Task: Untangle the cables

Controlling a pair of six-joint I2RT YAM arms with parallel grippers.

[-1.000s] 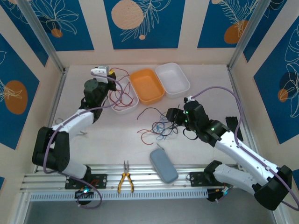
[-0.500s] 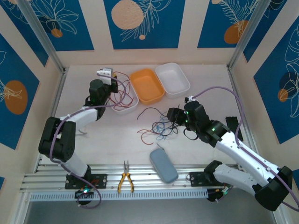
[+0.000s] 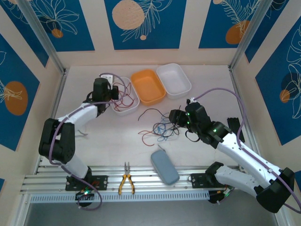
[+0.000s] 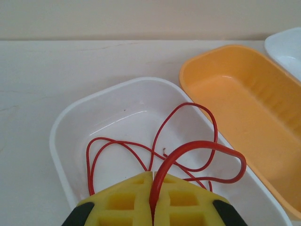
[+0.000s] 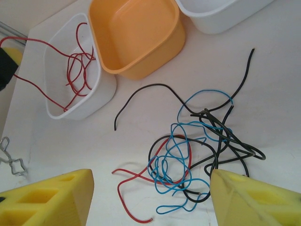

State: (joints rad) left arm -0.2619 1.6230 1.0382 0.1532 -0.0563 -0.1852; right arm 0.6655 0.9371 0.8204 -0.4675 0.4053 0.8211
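Nearest the arm bases, well short of the orange tray (image 3: 147, 86), lie the pliers (image 3: 125, 182) and, to their right, a grey-blue case (image 3: 164, 167). Between the case and the orange tray sits the tangle (image 5: 202, 141). It is black and blue cables knotted together on the table, with a red strand (image 5: 134, 175) running out of its left side. One black end (image 5: 141, 90) curls toward the orange tray without touching it. The right gripper (image 5: 151, 179) hangs at the tangle's right edge, nearer than the orange tray, its yellow fingers (image 5: 51, 197) spread wide apart. A small metal clip (image 5: 11, 160) lies on the table, nearer than the orange tray and well to its left. Just beside the orange tray's left side is a white tray (image 4: 59, 136). The left gripper (image 4: 153, 181), over that tray's left end, is pressed together, pinching a red cable (image 4: 188, 146) whose loops lie inside the white tray. Just beside the orange tray's right side stands a second tray (image 3: 174, 80), also white.
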